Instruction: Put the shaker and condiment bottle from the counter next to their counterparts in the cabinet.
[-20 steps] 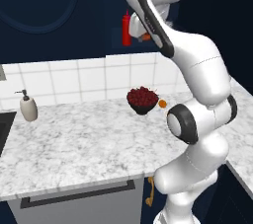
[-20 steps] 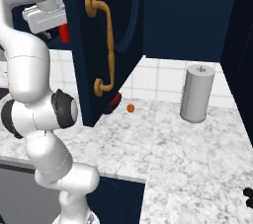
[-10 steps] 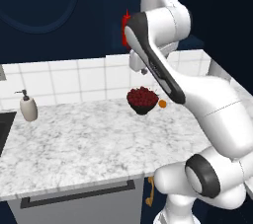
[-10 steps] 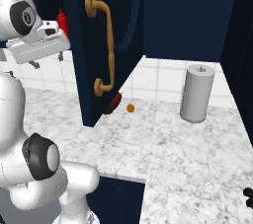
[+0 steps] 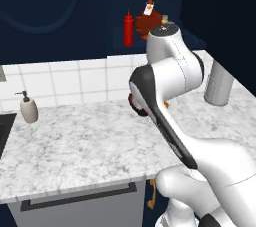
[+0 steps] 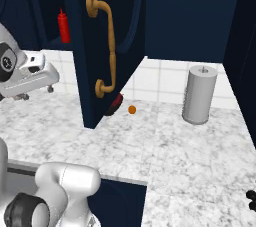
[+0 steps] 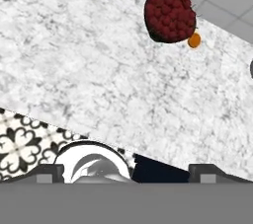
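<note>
The red condiment bottle point(image 5: 129, 28) stands upright on the shelf of the navy cabinet point(image 5: 90, 16), just left of the squat brown bottle point(image 5: 148, 18) with the tan cap. A small pale yellow shaker point(image 5: 164, 20) peeks out behind my arm's top, beside the brown bottle. The right base view shows the red bottle point(image 6: 63, 26) free on the shelf, behind the open door. My gripper point(image 7: 127, 172) hangs over the marbled counter point(image 7: 84, 70), open, its fingertips point(image 7: 47, 171) far apart with nothing between them. The counter's olive-yellow shaker is hidden.
The open cabinet door point(image 6: 107, 46) with its tan handle juts over the counter. A dark bowl of red fruit point(image 7: 170, 15) and a small orange point(image 7: 194, 40) lie near the backsplash. A grey cylinder point(image 6: 200, 94) stands at the right, a beige soap dispenser point(image 5: 28, 108) at the left.
The gripper has let go of the red bottle, which now stands on the shelf. My arm has drawn back from the cabinet and swung down over the counter.
</note>
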